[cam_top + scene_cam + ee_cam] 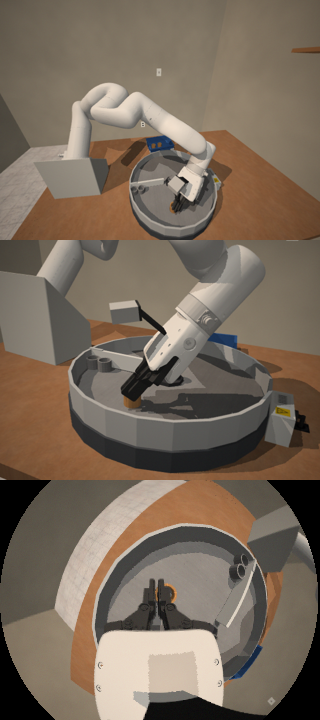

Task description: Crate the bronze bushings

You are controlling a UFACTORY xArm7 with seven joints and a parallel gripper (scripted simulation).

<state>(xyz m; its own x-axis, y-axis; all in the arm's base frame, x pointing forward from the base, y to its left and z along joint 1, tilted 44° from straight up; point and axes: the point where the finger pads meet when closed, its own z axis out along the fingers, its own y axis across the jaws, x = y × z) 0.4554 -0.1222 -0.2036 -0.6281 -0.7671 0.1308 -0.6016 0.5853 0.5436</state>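
Note:
The round grey turning table [171, 192] holds one bronze bushing [132, 401] near its front left rim; it also shows in the top view [171, 207] and in the wrist view [164, 594]. My gripper [130, 392] points down at a slant and is shut on the bronze bushing's wall, at or just above the table surface. Two steel bushings [99, 363] stand side by side against a grey fence bar [148, 182] at the table's left. The blue crate [159, 141] behind the table holds two bronze bushings [156, 145].
A raised rim runs all around the turning table. A black hub [173, 380] sits at its centre, partly behind my wrist. A grey control box [280, 418] is fixed to the table's right side. My arm's grey base block [72, 176] stands at the left.

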